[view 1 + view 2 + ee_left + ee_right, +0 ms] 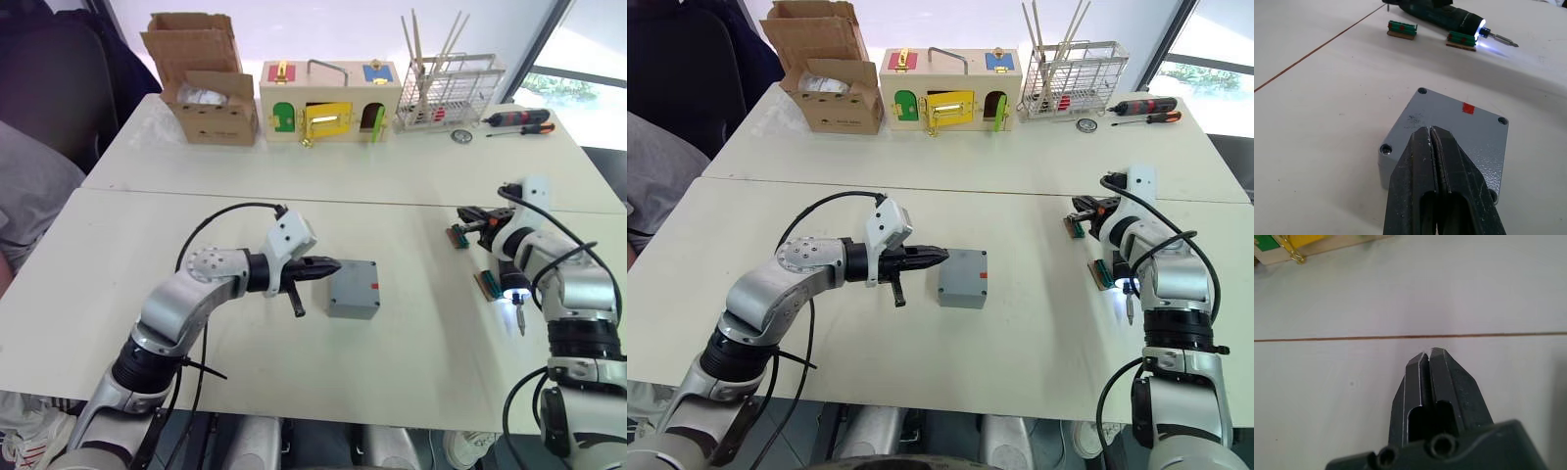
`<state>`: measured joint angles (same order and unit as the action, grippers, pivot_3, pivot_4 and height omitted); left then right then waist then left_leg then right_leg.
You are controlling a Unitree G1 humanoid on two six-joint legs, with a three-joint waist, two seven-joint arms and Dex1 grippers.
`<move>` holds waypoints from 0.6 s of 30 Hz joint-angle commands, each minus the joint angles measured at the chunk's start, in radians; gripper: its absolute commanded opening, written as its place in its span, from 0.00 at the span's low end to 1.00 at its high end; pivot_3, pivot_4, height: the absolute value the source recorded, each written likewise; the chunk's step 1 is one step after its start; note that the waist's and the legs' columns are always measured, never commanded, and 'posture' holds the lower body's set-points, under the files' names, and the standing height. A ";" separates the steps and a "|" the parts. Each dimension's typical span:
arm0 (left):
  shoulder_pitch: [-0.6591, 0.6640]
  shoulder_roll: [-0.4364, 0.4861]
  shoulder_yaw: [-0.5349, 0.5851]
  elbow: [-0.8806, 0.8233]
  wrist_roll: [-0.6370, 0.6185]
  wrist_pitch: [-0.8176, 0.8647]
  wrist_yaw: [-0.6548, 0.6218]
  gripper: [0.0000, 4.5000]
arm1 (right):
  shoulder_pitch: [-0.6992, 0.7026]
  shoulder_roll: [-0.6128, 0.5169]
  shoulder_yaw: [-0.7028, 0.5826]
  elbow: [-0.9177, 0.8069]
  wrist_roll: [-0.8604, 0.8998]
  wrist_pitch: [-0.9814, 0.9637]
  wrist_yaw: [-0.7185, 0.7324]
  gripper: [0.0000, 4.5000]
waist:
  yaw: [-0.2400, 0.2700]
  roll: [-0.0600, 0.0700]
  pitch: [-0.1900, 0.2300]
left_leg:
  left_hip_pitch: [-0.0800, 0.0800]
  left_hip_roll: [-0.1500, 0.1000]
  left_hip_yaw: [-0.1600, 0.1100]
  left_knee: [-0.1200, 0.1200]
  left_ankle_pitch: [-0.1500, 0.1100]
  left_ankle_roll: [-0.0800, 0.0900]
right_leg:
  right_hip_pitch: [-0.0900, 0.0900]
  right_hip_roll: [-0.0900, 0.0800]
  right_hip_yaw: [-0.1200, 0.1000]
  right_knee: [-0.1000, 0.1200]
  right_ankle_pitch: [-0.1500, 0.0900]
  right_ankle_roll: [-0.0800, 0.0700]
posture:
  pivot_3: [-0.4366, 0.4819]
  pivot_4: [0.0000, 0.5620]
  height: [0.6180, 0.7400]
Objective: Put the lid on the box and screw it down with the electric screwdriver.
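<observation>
The grey box [354, 289] sits mid-table with its lid [1457, 128] on top, a red mark on it and screw holes at the corners. The left gripper [331, 266], fingers pressed together and empty, points at its side. The electric screwdriver [1452, 19] lies next to two small green stands [1401, 28], its tip lit, beside the right gripper [1425, 356], likewise closed on nothing.

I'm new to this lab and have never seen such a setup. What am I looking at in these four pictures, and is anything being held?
This is a humanoid robot with two arms. Two pictures come from its head, looking down over a white table; the other two come from cameras on its wrists. The left gripper is shut, empty, its tip at the grey box, which already wears its lid. The right gripper is also shut and empty. The electric screwdriver, its light on, rests next to two small green blocks. Along the far edge stand a cardboard box, a wooden box with coloured doors and a wire rack.
</observation>
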<state>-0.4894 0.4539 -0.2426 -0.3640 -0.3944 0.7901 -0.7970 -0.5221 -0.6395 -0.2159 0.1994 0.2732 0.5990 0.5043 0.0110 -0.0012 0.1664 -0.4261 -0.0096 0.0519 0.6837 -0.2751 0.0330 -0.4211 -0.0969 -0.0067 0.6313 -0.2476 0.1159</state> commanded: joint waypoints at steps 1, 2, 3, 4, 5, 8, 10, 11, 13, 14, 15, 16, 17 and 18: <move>-0.014 0.008 0.019 -0.011 -0.010 -0.026 -0.006 0.00 | -0.019 -0.019 -0.050 -0.106 0.045 0.031 0.004 0.01 | 0.000 0.000 0.000 | 0.000 0.000 0.000 0.000 0.000 0.000 | 0.000 0.000 0.000 0.000 0.000 0.000 | 0.48 0.27 0.92; -0.014 0.013 0.023 -0.013 -0.011 -0.025 -0.009 0.00 | -0.012 -0.021 -0.051 -0.152 0.072 0.051 0.026 0.01 | 0.000 0.000 0.000 | 0.000 0.000 0.000 0.000 0.000 0.000 | 0.000 0.000 0.000 0.000 0.000 0.000 | 0.48 0.27 0.92; -0.013 0.024 0.030 -0.019 -0.014 -0.021 -0.014 0.00 | 0.006 -0.025 -0.044 -0.221 0.112 0.078 0.067 0.01 | 0.000 0.000 0.000 | 0.000 0.000 0.000 0.000 0.000 0.000 | 0.000 0.000 0.000 0.000 0.000 0.000 | 0.48 0.27 0.92; -0.013 0.031 0.034 -0.022 -0.017 -0.019 -0.018 0.00 | 0.020 -0.028 -0.040 -0.269 0.140 0.100 0.096 0.01 | 0.000 0.000 0.000 | 0.000 0.000 0.000 0.000 0.000 0.000 | 0.000 0.000 0.000 0.000 0.000 0.000 | 0.48 0.27 0.92; -0.008 0.053 0.039 -0.037 -0.026 -0.011 -0.031 0.00 | 0.048 -0.033 -0.029 -0.350 0.192 0.139 0.137 0.01 | 0.000 0.000 0.000 | 0.000 0.000 0.000 0.000 0.000 0.000 | 0.000 0.000 0.000 0.000 0.000 0.000 | 0.48 0.27 0.92; 0.034 0.159 0.055 -0.107 -0.067 0.021 -0.099 0.00 | 0.155 -0.036 0.032 -0.599 0.362 0.269 0.236 0.01 | -0.001 0.000 0.000 | 0.000 0.001 -0.001 -0.001 -0.001 0.001 | 0.000 0.001 0.000 0.000 0.000 0.000 | 0.48 0.27 0.92; 0.049 0.194 0.059 -0.130 -0.087 0.034 -0.115 0.00 | 0.196 -0.025 0.078 -0.655 0.391 0.292 0.248 0.01 | -0.002 0.000 0.000 | 0.000 0.002 -0.002 -0.001 -0.001 0.001 | 0.000 0.001 0.000 0.000 0.000 0.000 | 0.48 0.27 0.92; 0.050 0.200 0.058 -0.133 -0.094 0.038 -0.115 0.00 | 0.205 -0.025 0.091 -0.663 0.393 0.295 0.248 0.01 | -0.002 0.000 0.000 | 0.000 0.002 -0.002 -0.001 -0.001 0.001 | 0.000 0.000 0.000 0.000 0.000 0.000 | 0.48 0.27 0.92; 0.053 0.201 0.050 -0.138 -0.098 0.041 -0.108 0.00 | 0.219 -0.016 0.119 -0.667 0.385 0.288 0.237 0.01 | 0.004 0.000 0.000 | 0.000 0.001 -0.002 0.000 -0.001 0.001 | 0.001 -0.001 0.000 0.000 0.000 0.000 | 0.48 0.27 0.92; 0.056 0.200 0.043 -0.140 -0.095 0.040 -0.105 0.00 | 0.218 -0.005 0.126 -0.665 0.387 0.288 0.228 0.01 | 0.006 0.000 0.000 | 0.000 0.000 -0.002 0.001 -0.001 0.001 | 0.001 -0.001 0.000 0.000 0.000 -0.001 | 0.48 0.27 0.92; 0.058 0.198 0.039 -0.143 -0.092 0.041 -0.101 0.00 | 0.217 0.002 0.131 -0.662 0.387 0.286 0.221 0.01 | 0.005 0.000 0.000 | 0.000 0.000 -0.002 0.001 -0.001 0.001 | 0.002 -0.001 -0.001 -0.001 0.000 -0.001 | 0.48 0.27 0.92; 0.059 0.197 0.036 -0.145 -0.091 0.042 -0.099 0.00 | 0.215 0.005 0.133 -0.661 0.388 0.286 0.217 0.01 | 0.004 0.000 0.000 | 0.000 -0.001 -0.002 0.001 -0.001 0.002 | 0.002 -0.001 0.000 -0.001 0.000 -0.001 | 0.48 0.27 0.92; 0.058 0.192 0.036 -0.146 -0.092 0.046 -0.094 0.00 | 0.212 0.009 0.134 -0.656 0.387 0.284 0.212 0.01 | 0.003 0.000 0.000 | 0.000 -0.001 -0.002 0.001 -0.001 0.002 | 0.002 -0.001 0.000 -0.001 0.000 -0.001 | 0.48 0.27 0.92; 0.056 0.188 0.035 -0.148 -0.093 0.049 -0.089 0.00 | 0.210 0.011 0.134 -0.651 0.384 0.280 0.206 0.01 | 0.002 0.000 0.000 | 0.000 -0.001 -0.002 0.001 -0.001 0.002 | 0.002 -0.001 0.000 -0.001 0.000 -0.001 | 0.48 0.27 0.92</move>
<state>-0.4316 0.6459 -0.2136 -0.4763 -0.4719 0.8405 -0.8928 -0.2964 -0.6368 -0.0717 -0.4331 0.6491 0.8955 0.7195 0.0127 -0.0015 0.1664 -0.4262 -0.0103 0.0499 0.6843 -0.2763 0.0351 -0.4198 -0.0981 -0.0071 0.6300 -0.2478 0.1154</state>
